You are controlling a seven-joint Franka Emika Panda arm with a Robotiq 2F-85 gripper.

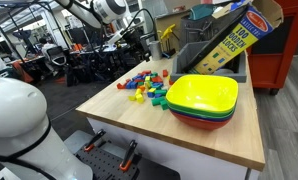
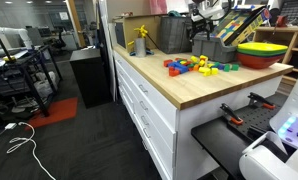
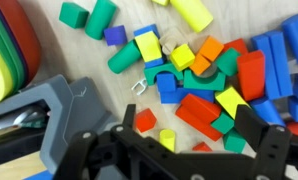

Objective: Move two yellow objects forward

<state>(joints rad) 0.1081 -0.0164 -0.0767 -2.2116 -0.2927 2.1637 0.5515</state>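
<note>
A pile of small toy blocks in red, blue, green, orange and yellow lies on the wooden table in both exterior views (image 1: 147, 88) (image 2: 199, 66). In the wrist view several yellow blocks show: a small yellow cylinder (image 3: 168, 138), a yellow square block (image 3: 232, 102), a yellow block (image 3: 182, 56) mid-pile and a long yellow block (image 3: 192, 12) at the top. My gripper (image 3: 189, 112) is open and empty, hovering above the pile with the cylinder and red blocks between its fingers. It also shows above the pile in an exterior view (image 1: 141, 42).
A stack of bowls, yellow-green on top (image 1: 204, 100) (image 2: 264, 52), stands beside the pile. A big yellow box with dark lettering (image 1: 234, 40) leans in a grey bin behind it. A yellow item (image 2: 141, 40) stands at the table's back.
</note>
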